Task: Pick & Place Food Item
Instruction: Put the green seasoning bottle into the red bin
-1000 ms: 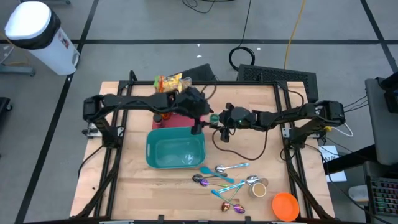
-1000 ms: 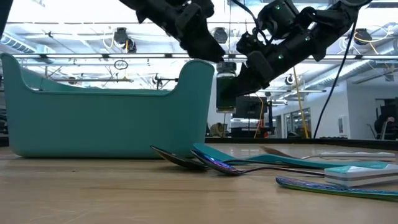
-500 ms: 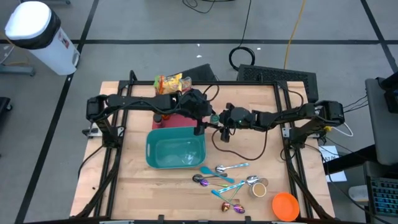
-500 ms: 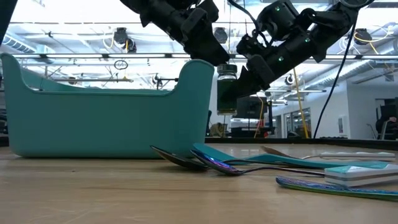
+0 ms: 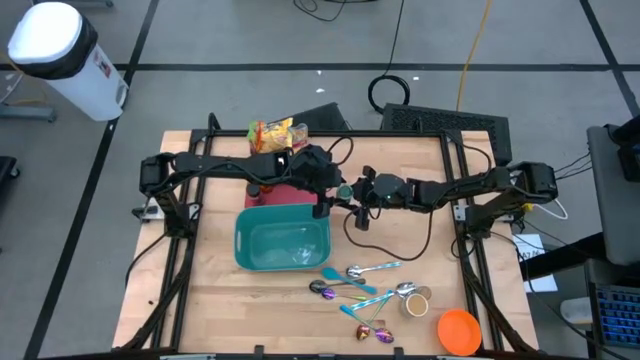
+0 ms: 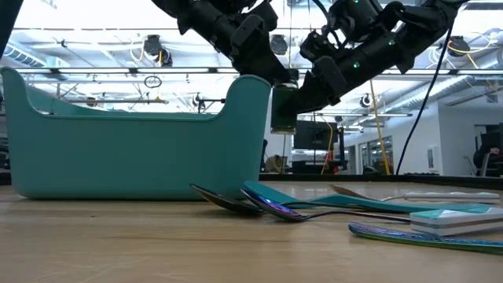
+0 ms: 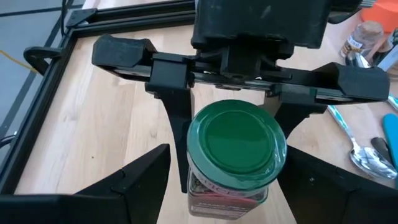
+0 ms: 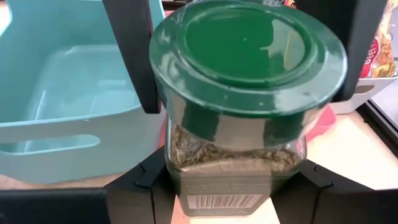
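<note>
Right end effector, high view: clamped on a green-lidded jar at frame centre, just right of the teal bin.
Left end effector, high view: meets the jar from the left, fingers spread on either side of it.
Table, high view: pale wood; spoons at lower centre, orange bowl at lower right, snack bags at upper centre. Grey floor around, white bin at upper left.
Low view: jar hangs upright above the table, just right of the teal bin's wall; ceiling lights and a glazed hall behind.
Left wrist view: jar between the right end effector's fingers, its green lid facing the camera.
Right wrist view: jar held between dark fingers, long axis vertical, lid up, barcode label at its base; teal bin at left.
</note>
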You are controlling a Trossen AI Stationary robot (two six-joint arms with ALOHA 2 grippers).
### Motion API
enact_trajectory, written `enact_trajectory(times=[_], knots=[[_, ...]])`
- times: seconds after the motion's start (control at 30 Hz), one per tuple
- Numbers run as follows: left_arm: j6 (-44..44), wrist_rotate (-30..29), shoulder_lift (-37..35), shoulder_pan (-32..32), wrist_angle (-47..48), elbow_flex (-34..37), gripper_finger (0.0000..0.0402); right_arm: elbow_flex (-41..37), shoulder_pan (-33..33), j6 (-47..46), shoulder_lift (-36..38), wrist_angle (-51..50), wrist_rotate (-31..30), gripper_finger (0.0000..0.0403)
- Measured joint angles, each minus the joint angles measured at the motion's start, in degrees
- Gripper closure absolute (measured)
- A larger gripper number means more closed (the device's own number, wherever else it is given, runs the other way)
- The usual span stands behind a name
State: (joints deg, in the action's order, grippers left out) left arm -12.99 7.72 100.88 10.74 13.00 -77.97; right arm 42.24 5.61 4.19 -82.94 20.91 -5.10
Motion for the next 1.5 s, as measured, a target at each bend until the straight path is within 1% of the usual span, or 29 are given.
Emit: enact_trajectory(times=[0.07, 0.17, 0.27, 0.3, 0.37, 0.43, 0.5, 0.57, 0.63, 0.73, 0.83, 1.0, 1.03, 1.13, 1.17, 1.23, 1.3, 1.37, 1.5], knots=[[0.0, 0.7, 0.0, 0.0, -0.7, 0.0, 0.0143, 0.0, 0.0, 0.0, 0.0, 0.1, 0.1, 0.0217], [-0.3, 2.1, 0.0, 0.0, -0.8, 0.1, 0.0199, 0.0, 0.0, -0.3, 0.1, 0.1, 0.3, 0.0217], [-0.4, 2.4, 0.0, 0.1, -1.1, 0.1, 0.0204, 0.0, 0.0, -0.9, 0.1, 0.0, 0.5, 0.0217], [-0.3, 2.6, -0.2, 0.1, -1.2, 0.1, 0.0204, 0.0, 0.0, -1.1, 0.1, -0.1, 0.5, 0.0211], [0.2, 2.5, -0.7, 0.1, -1.5, 0.2, 0.0204, 0.1, 0.0, -1.6, 0.1, -0.3, 0.5, 0.0177], [0.4, 2.5, -2.1, 0.4, -1.0, 0.2, 0.0204, 0.2, -0.1, -1.5, 0.2, -0.7, 0.7, 0.0132], [0.5, 2.5, -4.3, 0.9, -0.8, 0.2, 0.0204, 0.2, -0.1, -1.6, 1.8, -3.4, 0.7, 0.0090], [0.7, 2.5, -7.1, 1.6, -0.5, 0.6, 0.0204, 0.1, -0.1, -1.9, 3.2, -5.2, 0.8, 0.0058], [0.7, 2.0, -10.1, 2.4, -0.9, 2.4, 0.0204, 0.1, -0.1, -2.0, 5.8, -8.8, 0.9, 0.0034], [2.2, 0.1, -15.1, 4.1, -0.6, 7.3, 0.0204, 0.1, -0.1, -3.5, 9.7, -11.6, 0.9, 0.0012], [5.1, -1.6, -21.4, 6.0, -3.4, 15.0, 0.0204, 0.0, -0.1, -5.1, 12.8, -14.3, 0.9, 0.0007], [11.3, -6.7, -31.7, 8.3, -9.7, 31.0, 0.0204, -1.6, -0.1, -5.5, 15.4, -12.3, 0.6, 0.0010], [12.2, -7.0, -33.4, 8.4, -10.2, 33.9, 0.0204, -2.2, -0.1, -5.5, 15.6, -12.0, 0.5, 0.0010], [13.6, -8.1, -37.3, 8.3, -16.1, 41.9, 0.0204, -3.5, 0.0, -5.5, 15.6, -9.1, -0.7, 0.0010], [14.2, -8.4, -38.0, 8.3, -16.9, 44.5, 0.0204, -4.1, 0.0, -5.5, 15.7, -8.1, -1.4, 0.0010], [15.2, -9.0, -38.4, 8.3, -22.0, 48.3, 0.0204, -5.1, 0.0, -5.4, 15.6, -5.8, -3.2, 0.0010], [16.9, -9.7, -39.4, 8.4, -23.5, 51.7, 0.0204, -5.8, 0.0, -5.3, 15.7, -4.6, -4.1, 0.0010], [18.2, -10.6, -39.0, 8.4, -25.7, 53.5, 0.0204, -5.8, 0.0, -5.3, 15.6, -3.9, -4.0, 0.0010], [19.8, -12.4, -39.0, 8.4, -24.3, 55.7, 0.0204, -5.9, 0.0, -5.1, 15.6, -3.4, -4.0, 0.0010]])
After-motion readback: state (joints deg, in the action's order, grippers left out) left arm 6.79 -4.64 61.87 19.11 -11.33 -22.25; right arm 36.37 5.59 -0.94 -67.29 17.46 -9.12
